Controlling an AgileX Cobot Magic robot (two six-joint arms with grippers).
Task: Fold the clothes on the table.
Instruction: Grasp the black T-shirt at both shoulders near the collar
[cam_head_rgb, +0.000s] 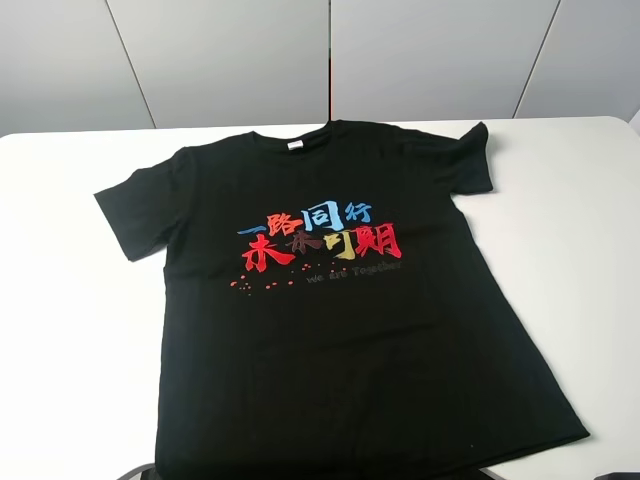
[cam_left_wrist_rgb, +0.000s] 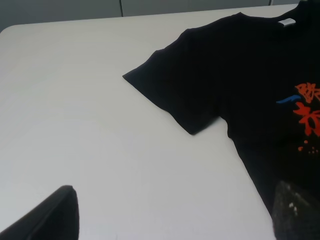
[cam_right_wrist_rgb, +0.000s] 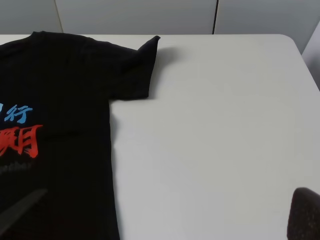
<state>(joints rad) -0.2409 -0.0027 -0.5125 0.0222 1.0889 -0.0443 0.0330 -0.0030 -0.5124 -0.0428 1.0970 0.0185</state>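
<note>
Black T-shirt (cam_head_rgb: 330, 330) lay flat, printed side up, mid-frame on the white desk (cam_head_rgb: 70, 330). My left claw (cam_left_wrist_rgb: 175, 192) and right claw (cam_right_wrist_rgb: 167, 195) stood wide, holding nothing.

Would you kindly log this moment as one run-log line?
stage: fold not begun | T-shirt: flat on table, print up | left hand: open | right hand: open

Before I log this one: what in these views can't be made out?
- T-shirt hem's left end: cut off by exterior high view's bottom edge.
- Grey lettering under the chest print: too small and blurred, exterior high.
- Neck label print: too small, exterior high and left wrist.
- Left gripper, right gripper: wrist views' edges cut all but fingertips.
</note>
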